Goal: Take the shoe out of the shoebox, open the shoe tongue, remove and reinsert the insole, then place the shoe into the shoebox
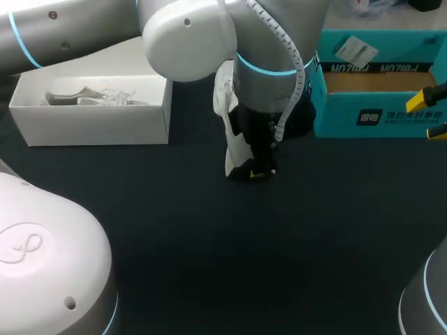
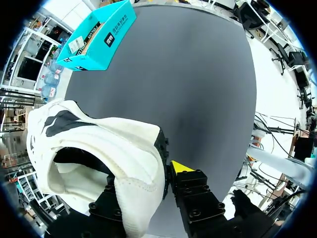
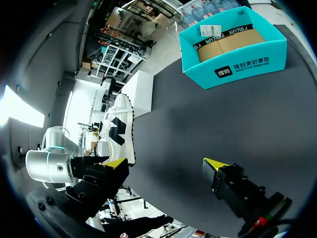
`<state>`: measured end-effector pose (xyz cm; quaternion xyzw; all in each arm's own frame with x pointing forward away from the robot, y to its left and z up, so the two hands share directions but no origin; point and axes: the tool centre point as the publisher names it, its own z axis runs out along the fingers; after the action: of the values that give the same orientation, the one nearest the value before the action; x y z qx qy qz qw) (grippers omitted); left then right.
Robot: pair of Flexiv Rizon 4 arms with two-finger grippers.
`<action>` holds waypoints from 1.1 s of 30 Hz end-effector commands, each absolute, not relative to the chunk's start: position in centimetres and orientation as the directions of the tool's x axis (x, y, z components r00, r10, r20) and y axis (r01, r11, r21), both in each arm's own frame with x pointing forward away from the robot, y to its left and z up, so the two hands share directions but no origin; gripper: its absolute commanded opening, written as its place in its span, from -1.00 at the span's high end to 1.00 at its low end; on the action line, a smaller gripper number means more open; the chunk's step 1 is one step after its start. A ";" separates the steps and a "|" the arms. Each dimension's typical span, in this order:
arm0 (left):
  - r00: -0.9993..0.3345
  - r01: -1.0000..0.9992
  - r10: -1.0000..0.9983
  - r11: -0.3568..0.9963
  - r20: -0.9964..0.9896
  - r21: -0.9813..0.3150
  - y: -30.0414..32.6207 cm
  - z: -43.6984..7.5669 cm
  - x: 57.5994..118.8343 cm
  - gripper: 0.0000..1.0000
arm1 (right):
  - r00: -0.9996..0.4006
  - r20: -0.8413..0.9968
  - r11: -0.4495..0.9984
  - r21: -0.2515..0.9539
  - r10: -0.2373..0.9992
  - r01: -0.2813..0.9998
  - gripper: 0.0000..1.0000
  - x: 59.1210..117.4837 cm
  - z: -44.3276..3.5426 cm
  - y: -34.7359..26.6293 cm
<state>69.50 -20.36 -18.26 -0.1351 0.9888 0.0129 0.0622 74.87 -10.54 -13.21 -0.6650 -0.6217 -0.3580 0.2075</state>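
Centrally, toward 12 o'clock on the dark counter point(image 1: 209, 265), the white shoe point(image 1: 234, 132) with black side markings hangs on end under the left arm. Whether its lower end touches the counter cannot be told.

- **Left jaws:** closed on the shoe's collar wall. The left wrist view shows one finger inside the opening and the yellow-tipped one pressed on the outside, so the shoe point(image 2: 99, 144) is held by a thin pinch of upper.
- **Right jaws:** spread wide and holding nothing, at 3 o'clock near the counter's edge and well apart from the shoe point(image 3: 119, 129).
- **Boxes:** a white box point(image 1: 91, 112) with pale crumpled filling sits at 10 o'clock and a teal box point(image 1: 377, 105) at 2 o'clock. Which one serves as the shoebox cannot be told.

Handling, as a judgement: the shoe is probably light. Its upper looks soft and buckles where it is pinched, while the sole is likely the stiffest part. A collar grip is enough for carrying but lets the shoe swing. For work on the tongue, a steadier hold would be across the sole's sides or the heel counter, leaving the free jaws to take the tongue's top edge. The insole is probably thin and floppy, so it is best gripped at its heel end.
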 end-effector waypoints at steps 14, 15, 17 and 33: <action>-0.956 -0.269 -0.266 0.963 -0.127 0.007 -20.3 -18.1 69.5 1.00 | -0.027 0.733 -0.141 0.167 0.680 0.976 -1.00 74.9 -13.2 -10.5; -0.956 -0.269 -0.266 0.963 -0.127 0.007 -20.3 -18.1 69.5 1.00 | -0.027 0.733 -0.141 0.167 0.680 0.976 -1.00 74.9 -13.2 -10.5; -0.956 -0.269 -0.266 0.963 -0.127 0.007 -20.3 -18.1 69.5 1.00 | -0.027 0.733 -0.141 0.167 0.680 0.976 -1.00 74.9 -13.2 -10.5; -0.975 -0.207 -0.203 0.978 -0.087 0.031 -7.4 -15.8 74.6 1.00 | -0.027 0.733 -0.141 0.167 0.680 0.976 -1.00 74.9 -13.2 -10.5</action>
<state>74.43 -12.09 -16.27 -0.1080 0.9915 0.0581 0.0430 74.87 -10.54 -13.21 -0.6650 -0.6217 -0.3580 0.2075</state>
